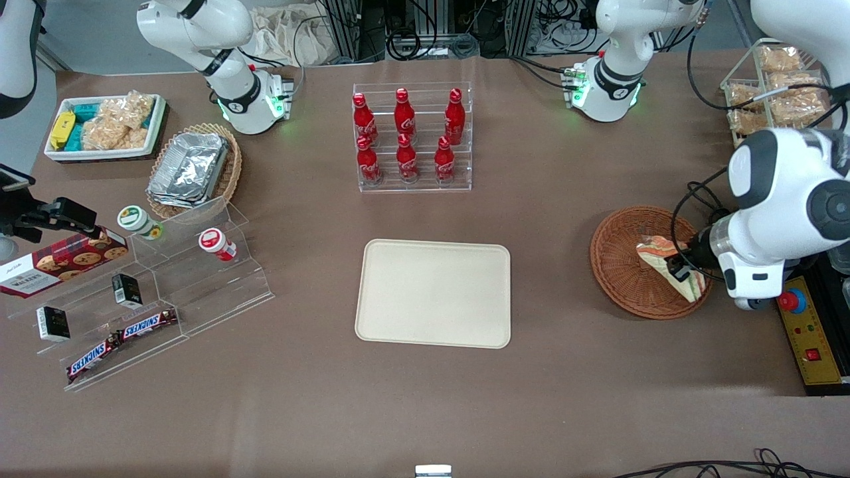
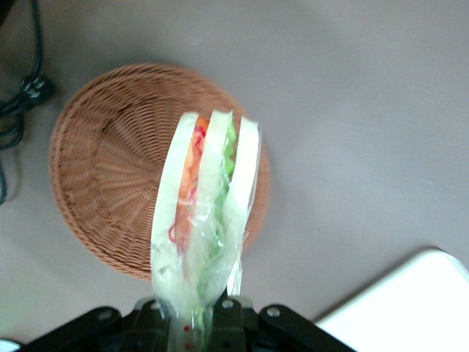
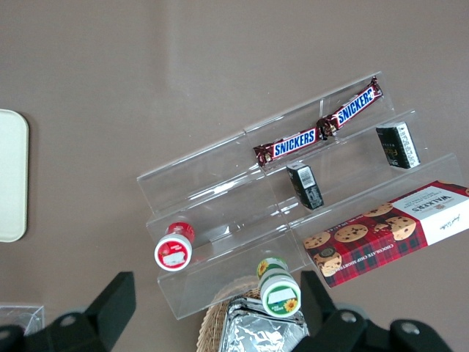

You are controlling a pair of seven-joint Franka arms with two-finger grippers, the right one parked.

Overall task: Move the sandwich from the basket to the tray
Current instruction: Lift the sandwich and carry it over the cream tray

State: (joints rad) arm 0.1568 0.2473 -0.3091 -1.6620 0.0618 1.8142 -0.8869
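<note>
My left gripper [image 1: 679, 264] is shut on the sandwich [image 1: 667, 267], a wrapped wedge of white bread with orange-red and green filling. It holds the sandwich above the reddish-brown wicker basket [image 1: 621, 265] at the working arm's end of the table. In the left wrist view the sandwich [image 2: 205, 213] stands up from the gripper [image 2: 196, 323], lifted clear of the basket [image 2: 110, 183] below it. The cream-beige tray [image 1: 433, 293] lies flat at the table's middle, with nothing on it; its corner also shows in the left wrist view [image 2: 410, 301].
A clear rack of red cola bottles [image 1: 408, 136] stands farther from the front camera than the tray. A clear stepped display [image 1: 146, 292] with snack bars and cups, a tan basket of foil containers [image 1: 192, 169] and a white snack bin [image 1: 106, 126] lie toward the parked arm's end.
</note>
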